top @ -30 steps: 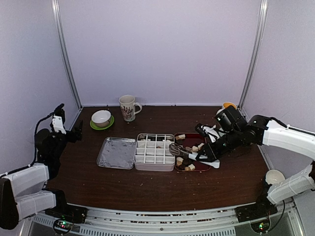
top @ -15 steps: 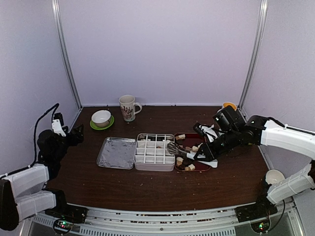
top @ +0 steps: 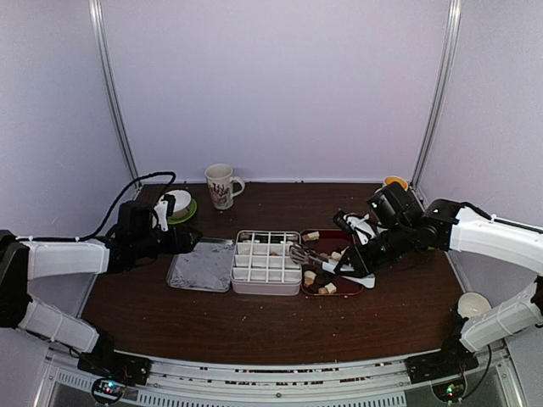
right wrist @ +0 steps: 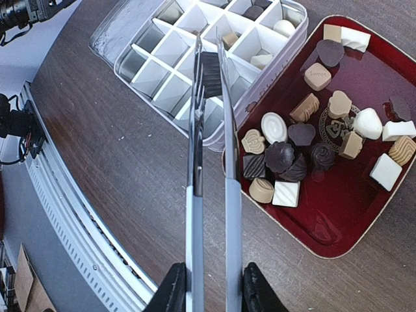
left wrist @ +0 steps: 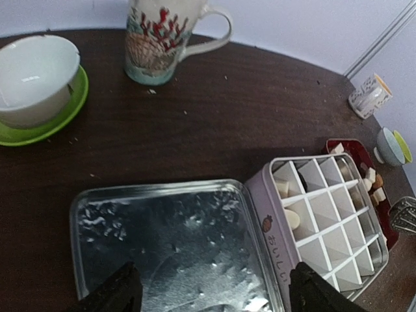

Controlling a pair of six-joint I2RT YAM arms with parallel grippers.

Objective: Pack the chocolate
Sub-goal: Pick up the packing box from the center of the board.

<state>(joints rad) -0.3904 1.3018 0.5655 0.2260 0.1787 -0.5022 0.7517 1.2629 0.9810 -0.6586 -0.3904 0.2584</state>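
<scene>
Since the earlier frame, the left arm has swung out from its folded posture at the table's [top: 254, 326] left edge. The left gripper [top: 188, 241] now hangs above the open lid [top: 201, 264] of the divided box [top: 265, 287]; the right arm is almost unchanged. The left wrist view shows the left fingers [left wrist: 117, 292] spread wide with nothing between them. It also shows two tan pieces in the cells nearest the hinge, which the overhead view does not resolve. The mug [left wrist: 162, 39] and the bowl [left wrist: 36, 78] stand beyond the lid. The right wrist view shows the right gripper [right wrist: 214, 286] clamped on the handles of the tongs [right wrist: 195, 162]. The tong blades are pressed against a dark ribbed piece [right wrist: 211, 75] held over the box cells. This piece's longer side lies along the blades. In the overhead view the tongs point left, from the gripper toward the box. Most of the chocolate [right wrist: 286, 156] lies loose in the dark red tray [right wrist: 338, 208], which sits against the right side of the box. A few pieces already occupy far cells.
</scene>
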